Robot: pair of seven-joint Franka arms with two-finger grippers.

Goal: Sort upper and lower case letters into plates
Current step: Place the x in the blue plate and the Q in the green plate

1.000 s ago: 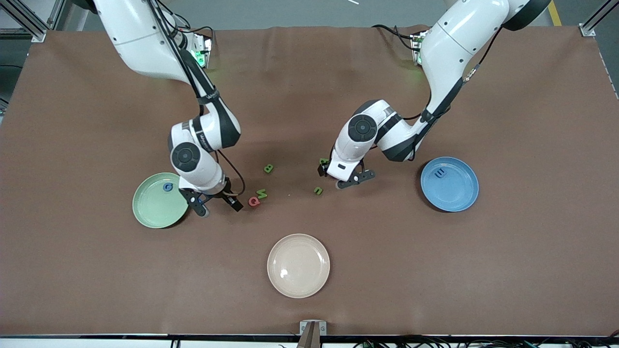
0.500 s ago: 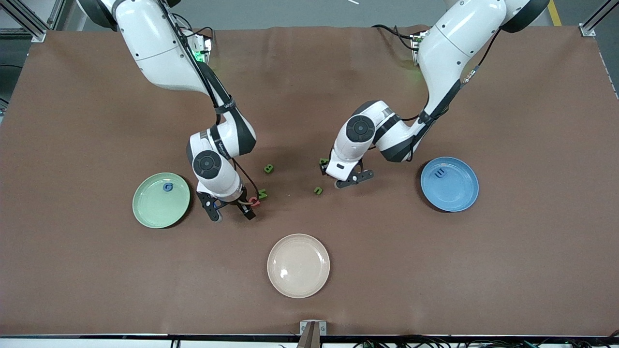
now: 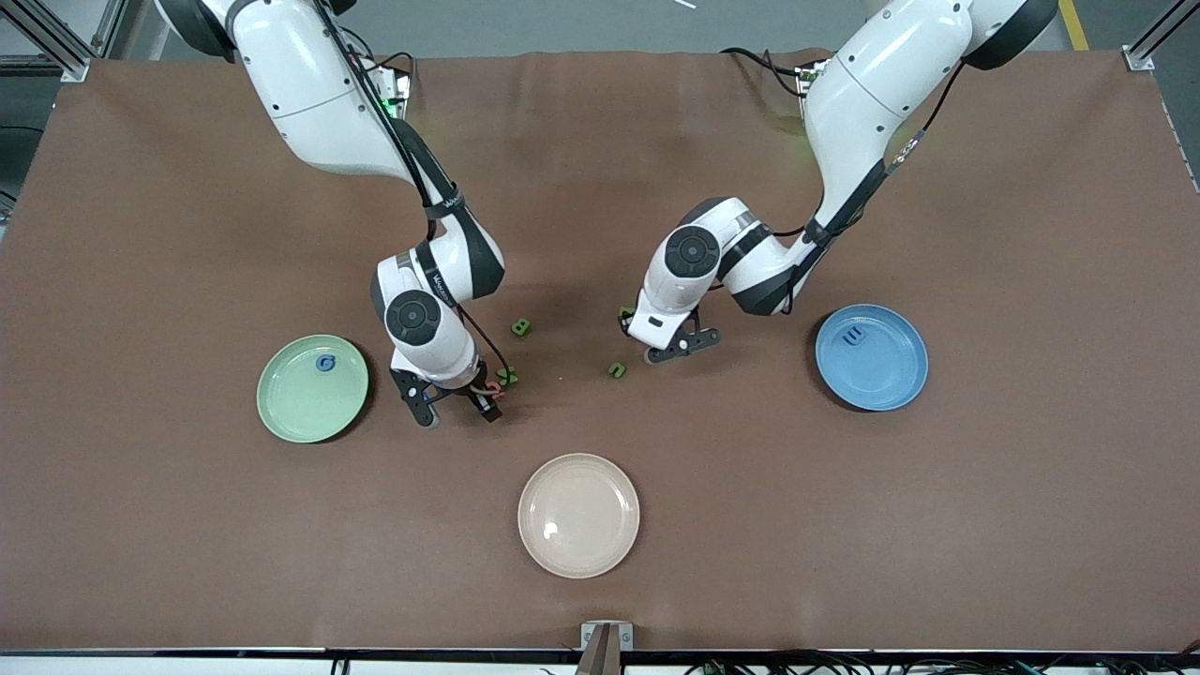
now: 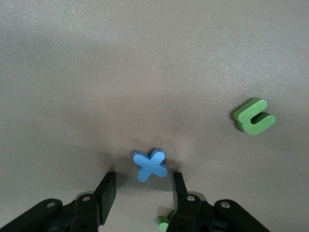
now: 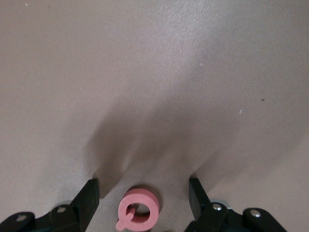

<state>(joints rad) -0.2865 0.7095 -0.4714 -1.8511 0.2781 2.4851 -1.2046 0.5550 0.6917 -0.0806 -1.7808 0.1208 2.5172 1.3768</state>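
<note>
Mid-bench on the brown mat, the right hand (image 5: 142, 193) is straddling the pink Q (image 5: 138, 215), the left hand (image 4: 143, 186) the blue x (image 4: 151, 165); both are open, and should be centring before squeezing.

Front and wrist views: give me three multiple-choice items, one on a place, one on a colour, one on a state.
1. Where is the blue X?
A. on the table, between the left gripper's fingers
B. in the blue plate
C. in the beige plate

2. What colour is the Q between the right gripper's fingers?
A. green
B. pink
C. blue

3. What does the beige plate hold?
A. one letter
B. two letters
C. nothing

Key: 1 A, left wrist view shows it there; 2 B, right wrist view shows pink; 3 C, front view shows it bare.
</note>
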